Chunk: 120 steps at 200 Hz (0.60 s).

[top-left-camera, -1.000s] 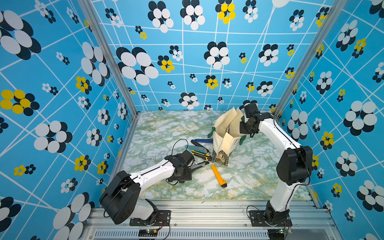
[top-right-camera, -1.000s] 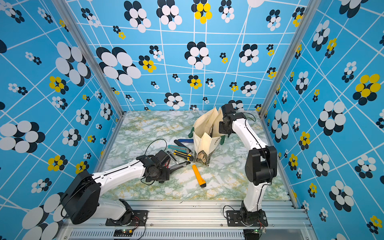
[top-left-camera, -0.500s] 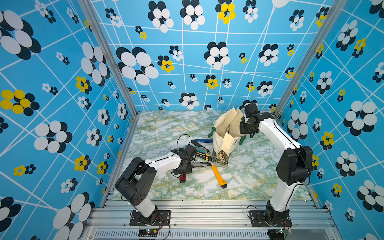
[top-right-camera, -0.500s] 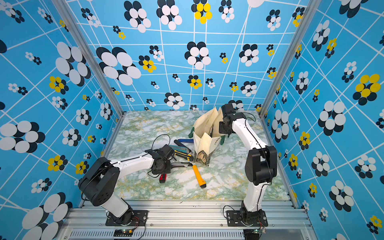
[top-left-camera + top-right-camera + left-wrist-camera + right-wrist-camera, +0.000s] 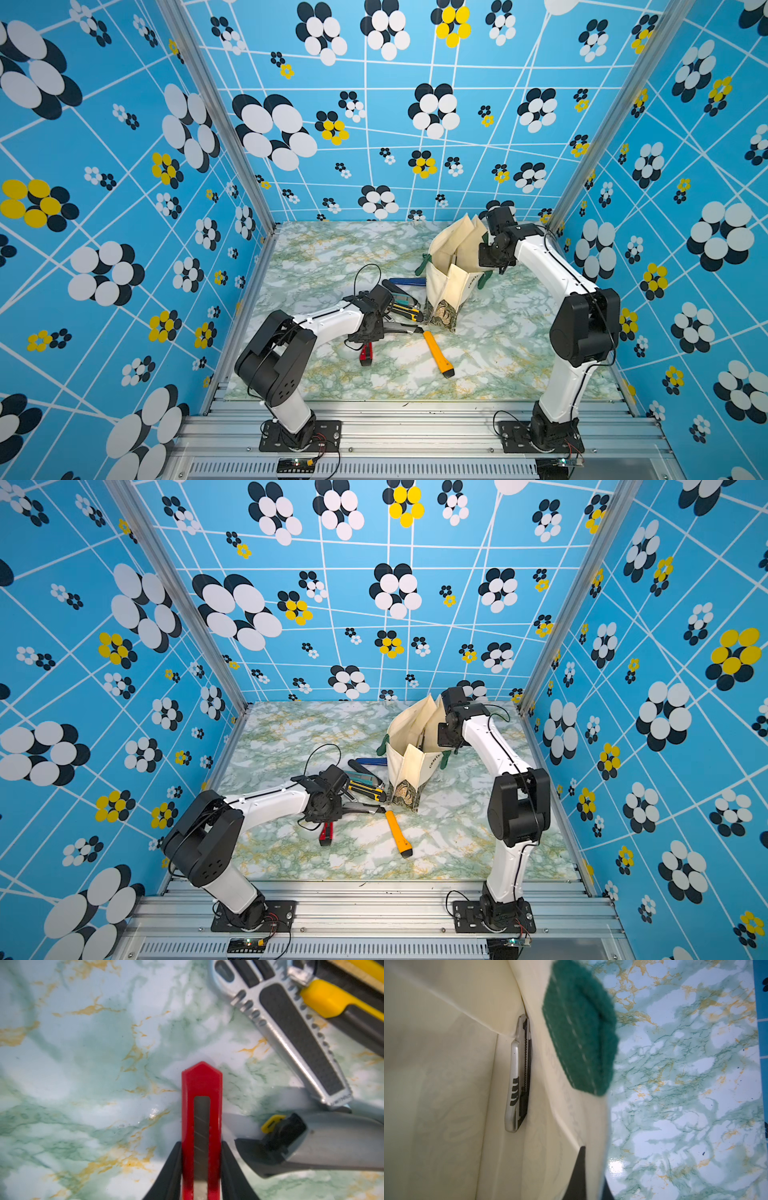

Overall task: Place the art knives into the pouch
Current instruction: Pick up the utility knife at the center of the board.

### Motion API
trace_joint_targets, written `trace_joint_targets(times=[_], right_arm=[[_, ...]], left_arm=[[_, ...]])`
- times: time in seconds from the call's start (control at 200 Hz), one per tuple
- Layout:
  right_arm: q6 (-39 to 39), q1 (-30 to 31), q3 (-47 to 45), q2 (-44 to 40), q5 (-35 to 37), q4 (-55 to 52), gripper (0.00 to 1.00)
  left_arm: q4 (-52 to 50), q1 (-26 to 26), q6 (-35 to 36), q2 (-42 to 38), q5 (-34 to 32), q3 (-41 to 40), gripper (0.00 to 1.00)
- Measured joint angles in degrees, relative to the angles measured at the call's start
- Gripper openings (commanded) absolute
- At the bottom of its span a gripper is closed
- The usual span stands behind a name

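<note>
Down on the green-veined marble tabletop (image 5: 498, 345), where is your container, and what is inside it?

It is on my right side: the pouch (image 5: 451, 266), a cream canvas tote bag with dark green handles and a leafy patterned bottom band, standing upright with its mouth open. My right gripper (image 5: 496, 266) is pinched closed on its rim, beside one green handle (image 5: 579, 1028). My right wrist camera looks down into the pouch (image 5: 446, 1084), where one silver metal utility knife with a black slider (image 5: 519, 1076) lies along a crease against the inner wall.

And the art knife?

It is outside the pouch. The slim red plastic art knife (image 5: 201, 1093) is low at the tabletop in front of my left arm. My left gripper (image 5: 201, 1147) has its two black fingers (image 5: 170, 1172) pressed against both its sides, a narrow hold. I cannot tell whether it rests on the table or is just lifted.

What lies between it and the pouch?

There are other cutters: a silver one with a black grip inlay (image 5: 291, 1043), a yellow-and-black one (image 5: 332, 1001) and a grey one with a yellow tab (image 5: 311, 1142). In both top views an orange-yellow cutter (image 5: 436, 353) (image 5: 398, 833) lies near the pouch's foot.
</note>
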Motion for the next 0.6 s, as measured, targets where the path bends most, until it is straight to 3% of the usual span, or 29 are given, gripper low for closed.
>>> trace_joint_targets(times=[0.14, 0.285, 0.465, 0.6], right_arm=[[0.0, 0.0, 0.6, 0.3, -0.2, -0.3, 0.00], [0.0, 0.0, 0.6, 0.3, -0.2, -0.4, 0.00], [0.0, 0.0, 0.6, 0.3, -0.6, -0.3, 0.00], [0.3, 0.0, 0.6, 0.3, -1.1, -0.2, 0.00]], left_arm=[[-4.0, 1.2, 1.5, -0.2, -0.1, 2.5, 0.25], [-8.9, 2.9, 4.2, -2.4, -0.7, 11.0, 0.25], [-9.8, 3.3, 7.6, -2.1, 0.1, 30.4, 0.25], [-8.0, 1.5, 9.8, 4.1, 3.8, 48.6, 0.25]])
